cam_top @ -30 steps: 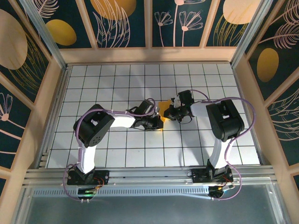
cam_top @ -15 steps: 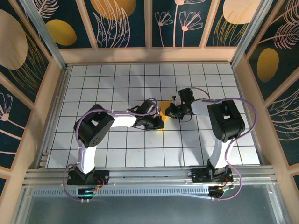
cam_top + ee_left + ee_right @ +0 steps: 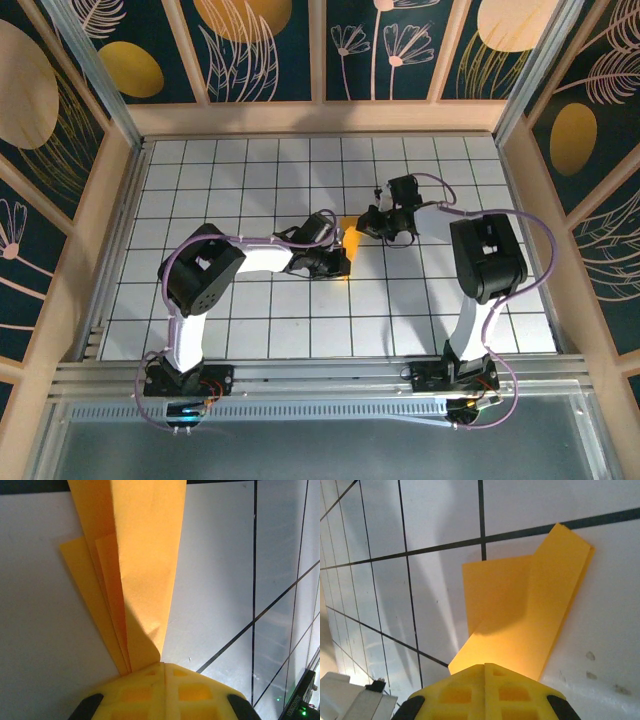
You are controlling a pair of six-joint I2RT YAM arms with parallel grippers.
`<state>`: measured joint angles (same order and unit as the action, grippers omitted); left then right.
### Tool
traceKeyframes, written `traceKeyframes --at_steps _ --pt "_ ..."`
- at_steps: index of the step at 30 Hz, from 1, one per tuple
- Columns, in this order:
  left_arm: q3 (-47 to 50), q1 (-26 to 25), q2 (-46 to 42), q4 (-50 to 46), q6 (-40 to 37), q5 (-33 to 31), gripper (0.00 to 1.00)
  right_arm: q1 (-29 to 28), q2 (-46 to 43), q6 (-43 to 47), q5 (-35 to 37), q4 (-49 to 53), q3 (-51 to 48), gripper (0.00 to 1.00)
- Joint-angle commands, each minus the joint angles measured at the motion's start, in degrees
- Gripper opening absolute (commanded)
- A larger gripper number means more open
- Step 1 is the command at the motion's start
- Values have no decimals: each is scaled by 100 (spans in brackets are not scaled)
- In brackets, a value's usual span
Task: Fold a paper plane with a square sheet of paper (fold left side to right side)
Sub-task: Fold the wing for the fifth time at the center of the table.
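The square sheet of paper [image 3: 349, 240] is folded into a narrow orange-yellow strip of several layers on the white grid table [image 3: 250, 180]. My left gripper [image 3: 343, 262] is shut at its near end. In the left wrist view the paper [image 3: 145, 555] fans upward from the closed tips [image 3: 164, 666], and its top flap rises off the table and runs into the seam between them. My right gripper [image 3: 368, 222] is shut at the strip's far right side. In the right wrist view the flat creased paper [image 3: 530, 610] passes under the closed tips [image 3: 485, 666].
Wooden walls [image 3: 320, 118] with dark-blue patterned panels enclose the table on three sides. Both arms bend inward from their bases [image 3: 185, 380] at the near edge and meet at the middle. Open tiles lie to the left, the right and the back.
My right gripper has moved up and toward the back, away from the left one. The visible paper has narrowed to an upright strip. The left gripper has held its place.
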<state>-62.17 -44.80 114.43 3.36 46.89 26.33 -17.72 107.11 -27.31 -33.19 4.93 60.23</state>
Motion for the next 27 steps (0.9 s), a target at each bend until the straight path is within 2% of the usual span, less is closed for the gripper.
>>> traceKeyframes --at_steps 1,11,19,27 --pt "144 2 202 -754 -94 -427 0 6 260 77 -66 -21 131 0" --pt "207 -2 -67 -609 -75 -348 0 32 633 98 243 79 121 0" --pt "-43 10 -547 -300 95 44 0 34 676 197 454 323 106 0" --pt "-672 83 -165 -263 -2 292 0 36 647 173 456 336 117 0"
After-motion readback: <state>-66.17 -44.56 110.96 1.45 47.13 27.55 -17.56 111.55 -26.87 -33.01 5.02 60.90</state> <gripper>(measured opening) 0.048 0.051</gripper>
